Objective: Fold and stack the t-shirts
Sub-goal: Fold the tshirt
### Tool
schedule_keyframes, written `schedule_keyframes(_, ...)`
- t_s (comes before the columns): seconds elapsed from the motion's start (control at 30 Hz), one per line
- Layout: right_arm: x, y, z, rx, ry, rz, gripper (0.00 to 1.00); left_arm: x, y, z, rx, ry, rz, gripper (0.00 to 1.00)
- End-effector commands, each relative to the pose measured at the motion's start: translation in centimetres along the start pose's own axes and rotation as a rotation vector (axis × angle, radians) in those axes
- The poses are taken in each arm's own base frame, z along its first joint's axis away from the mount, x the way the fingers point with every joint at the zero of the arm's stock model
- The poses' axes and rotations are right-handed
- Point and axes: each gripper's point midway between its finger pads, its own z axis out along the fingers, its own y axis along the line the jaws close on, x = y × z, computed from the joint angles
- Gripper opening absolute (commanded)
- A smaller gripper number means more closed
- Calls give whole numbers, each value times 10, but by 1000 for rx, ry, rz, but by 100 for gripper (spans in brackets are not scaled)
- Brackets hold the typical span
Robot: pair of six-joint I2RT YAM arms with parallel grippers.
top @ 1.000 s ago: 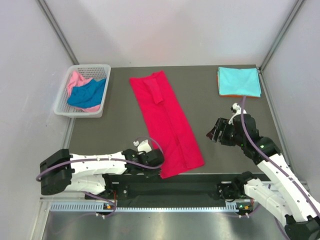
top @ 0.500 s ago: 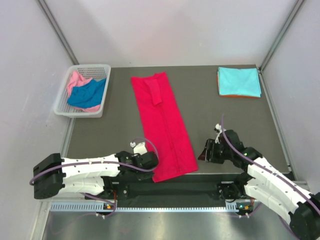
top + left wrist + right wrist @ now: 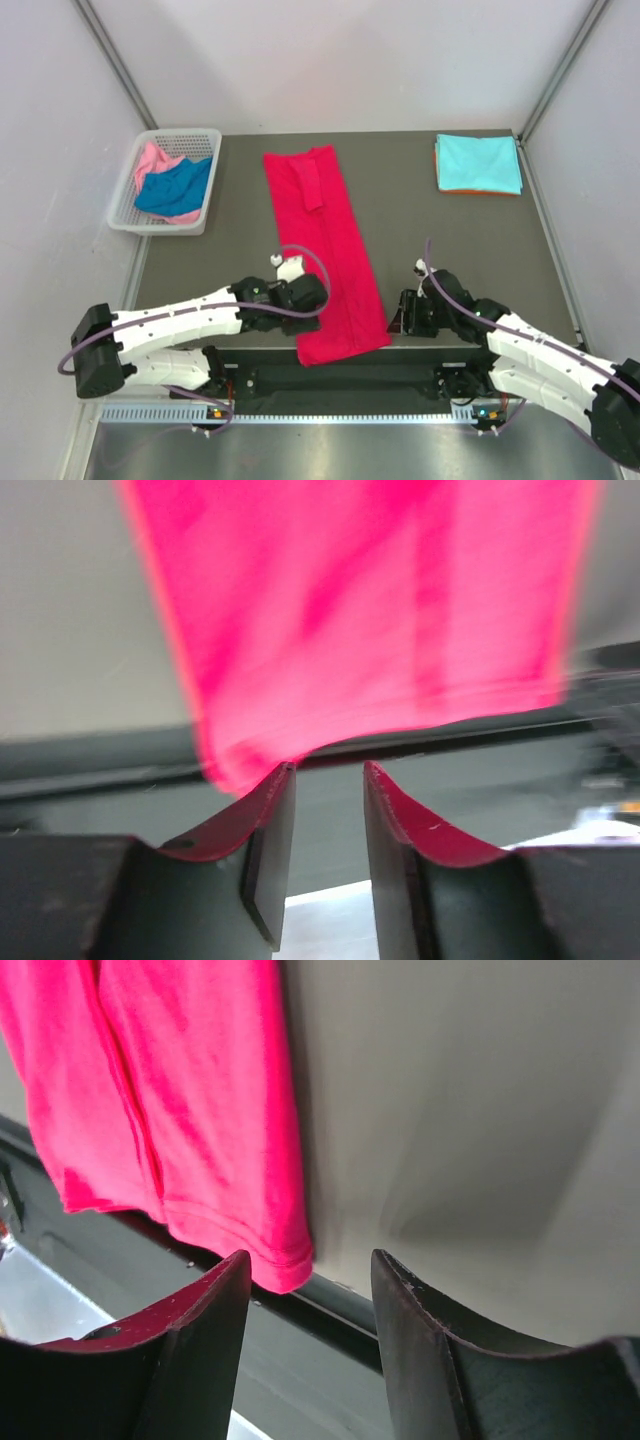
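Strip of soft cloth: the crimson red t-shirt (image 3: 325, 250), sides folded in, lies flat on the dark grey table (image 3: 430, 230). Its long axis runs from the table's far edge to its near edge, where the hem hangs slightly over.

The left gripper (image 3: 305, 292) sits above the hem's left corner and the right gripper (image 3: 405, 312) just beside its right corner. The right one is closer to its corner. Both pairs of jaws stand apart and grasp nothing.

Only the overhead view shows:
- the folded light turquoise t-shirt (image 3: 478, 163) on the orange t-shirt (image 3: 470, 191) at the table's far-right corner;
- the royal blue t-shirt (image 3: 172, 188) and pink t-shirt (image 3: 152, 160) in the white plastic lattice basket (image 3: 125, 205) at its far-left corner.

Only the wrist views show the hem lying beyond the fingertips, outside both gaps. The coming move is probably a pinch of both corners.
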Motion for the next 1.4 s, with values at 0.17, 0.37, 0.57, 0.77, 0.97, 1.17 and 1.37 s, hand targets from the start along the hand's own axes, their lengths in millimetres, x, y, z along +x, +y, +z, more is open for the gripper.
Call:
schedule_keyframes(0.17, -28, 10, -21, 32, -127, -13, 52, 2, -77, 32, 270, 75, -3, 34)
schedule_keyframes(0.37, -33, 15, -28, 20, -151, -21, 52, 5, -94, 62, 282, 78, -12, 37)
schedule_keyframes(0.57, -33, 15, -30, 15, -157, -22, 53, 14, -87, 79, 233, 112, -40, 38)
schedule_keyframes(0.77, -32, 12, -28, 18, -160, -18, 53, 22, -80, 92, 196, 119, -45, 38)
schedule_keyframes(0.97, -33, 13, -28, 19, -162, -16, 53, 23, -84, 99, 189, 123, -32, 31)
schedule_keyframes(1.17, -34, 13, -28, 21, -167, -9, 53, 26, -84, 101, 184, 140, -26, 10)
schedule_keyframes(1.37, -31, 9, -25, 19, -168, 2, 54, 23, -88, 86, 177, 128, -34, 0)
